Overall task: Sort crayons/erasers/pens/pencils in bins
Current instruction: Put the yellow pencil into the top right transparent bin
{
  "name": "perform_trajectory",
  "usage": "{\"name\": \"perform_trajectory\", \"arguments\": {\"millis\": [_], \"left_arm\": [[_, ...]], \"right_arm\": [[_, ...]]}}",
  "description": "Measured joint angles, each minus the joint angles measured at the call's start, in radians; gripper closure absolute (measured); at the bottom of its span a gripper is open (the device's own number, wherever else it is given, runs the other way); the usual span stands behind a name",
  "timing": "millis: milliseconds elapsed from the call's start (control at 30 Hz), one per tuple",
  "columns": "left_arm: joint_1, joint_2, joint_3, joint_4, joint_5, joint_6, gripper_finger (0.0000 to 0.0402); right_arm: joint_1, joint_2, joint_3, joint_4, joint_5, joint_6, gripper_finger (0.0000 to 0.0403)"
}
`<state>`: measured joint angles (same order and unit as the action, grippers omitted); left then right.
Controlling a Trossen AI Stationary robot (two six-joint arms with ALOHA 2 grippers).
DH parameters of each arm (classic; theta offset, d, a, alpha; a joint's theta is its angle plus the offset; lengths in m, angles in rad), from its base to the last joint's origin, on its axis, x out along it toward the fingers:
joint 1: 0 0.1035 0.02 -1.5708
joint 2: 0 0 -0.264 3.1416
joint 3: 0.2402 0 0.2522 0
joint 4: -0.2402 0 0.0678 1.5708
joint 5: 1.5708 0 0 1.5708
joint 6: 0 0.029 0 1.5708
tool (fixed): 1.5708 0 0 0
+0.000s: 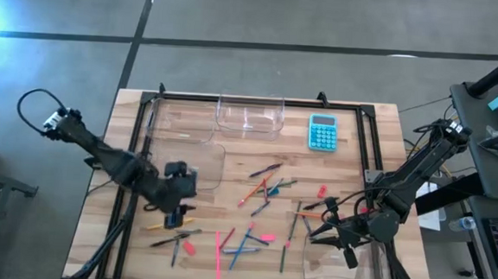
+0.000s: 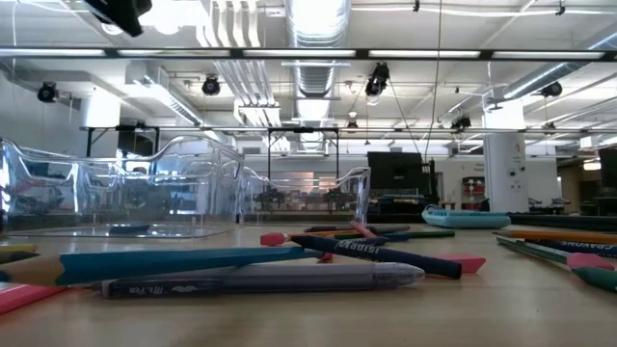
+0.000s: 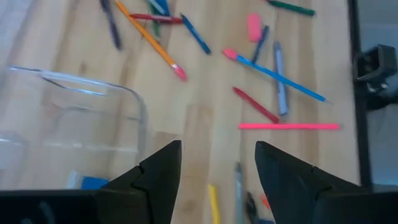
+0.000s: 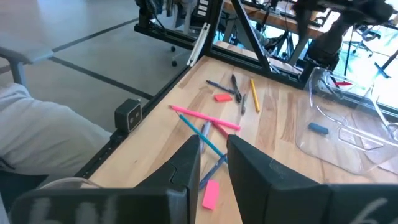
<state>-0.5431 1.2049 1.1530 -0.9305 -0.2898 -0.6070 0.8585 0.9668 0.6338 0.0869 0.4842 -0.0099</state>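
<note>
The left gripper (image 1: 174,197) hangs over the near left part of the table (image 1: 351,176), at the near edge of a clear bin (image 1: 197,164); its fingers (image 3: 158,174) stand wide apart with nothing between them. A blue eraser (image 3: 87,182) lies inside that bin, just beside the fingertips, and shows again from the right wrist view (image 4: 318,128).

The right gripper (image 1: 334,236) sits at the near right, at the left edge of another bin (image 1: 345,271). Its fingers (image 4: 186,163) leave a narrow gap, and no object is seen between them.

Two more bins stand at the far edge: one flat (image 1: 181,122), one taller-walled (image 1: 250,114). A turquoise calculator (image 1: 322,131) lies to their right.

Pens, pencils and crayons lie scattered across the middle and near table, among them a long pink stick (image 1: 218,254). Pink erasers remain loose on the wood: one near the left (image 1: 188,248), one centre (image 1: 266,237), one toward the right (image 1: 321,191).
</note>
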Motion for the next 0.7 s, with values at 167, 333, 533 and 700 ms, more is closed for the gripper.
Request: {"name": "perform_trajectory", "arguments": {"millis": [167, 333, 533, 700], "left_arm": [[-0.124, 0.041, 0.001, 0.009, -0.129, -0.061, 0.0211], [-0.198, 0.067, -0.024, 0.085, -0.234, -0.092, 0.0211], [-0.207, 0.013, -0.176, 0.3, -0.245, -0.088, 0.0211], [-0.207, -0.068, -0.296, 0.456, -0.24, -0.089, 0.0211]], "right_arm": [[0.0, 0.0, 0.0, 0.0, 0.017, 0.001, 0.0333], [0.0, 0.0, 0.0, -0.001, 0.017, 0.002, 0.0333], [0.0, 0.0, 0.0, -0.003, 0.017, 0.012, 0.0333], [0.0, 0.0, 0.0, -0.003, 0.017, 0.009, 0.0333]]}}
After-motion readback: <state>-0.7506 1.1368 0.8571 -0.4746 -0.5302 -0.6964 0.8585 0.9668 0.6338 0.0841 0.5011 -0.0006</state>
